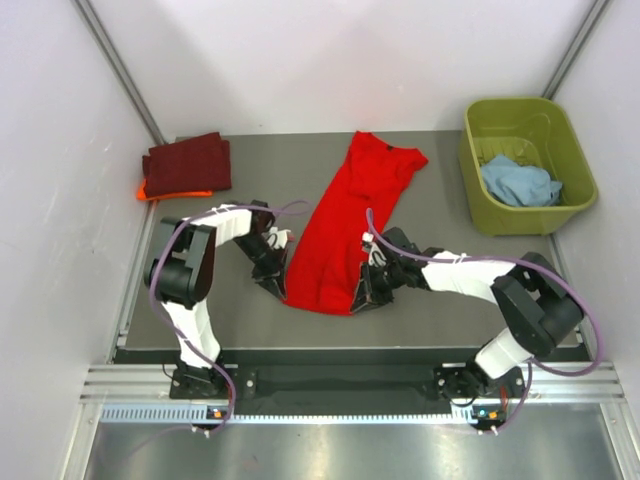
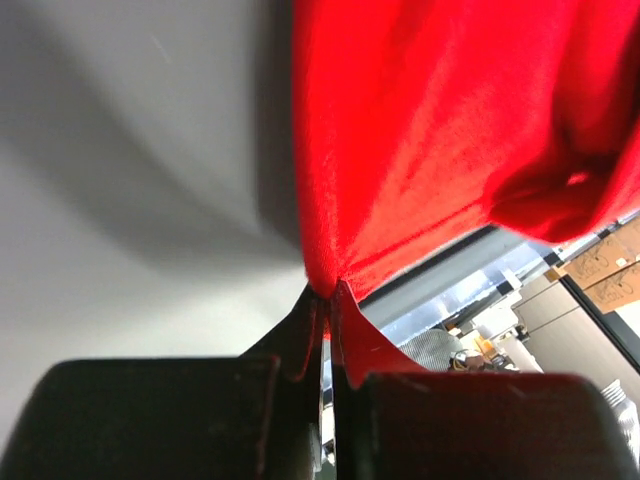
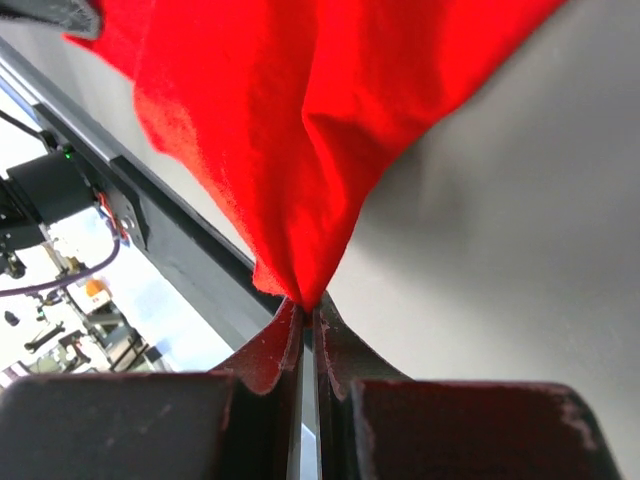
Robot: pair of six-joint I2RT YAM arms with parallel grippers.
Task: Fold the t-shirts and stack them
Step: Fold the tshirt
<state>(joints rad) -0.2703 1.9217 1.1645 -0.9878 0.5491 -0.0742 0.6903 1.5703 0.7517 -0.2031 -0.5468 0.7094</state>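
A bright red t-shirt (image 1: 350, 220) lies folded lengthwise down the middle of the table, its near end lifted. My left gripper (image 1: 276, 284) is shut on its near left corner, seen in the left wrist view (image 2: 327, 292). My right gripper (image 1: 364, 296) is shut on its near right corner, seen in the right wrist view (image 3: 305, 303). A folded dark maroon shirt (image 1: 188, 162) lies on an orange shirt (image 1: 150, 190) at the far left. A light blue shirt (image 1: 518, 182) lies bunched in the tub.
An olive-green plastic tub (image 1: 560, 200) stands at the far right. White walls close in the table on three sides. A metal rail (image 1: 330, 385) runs along the near edge.
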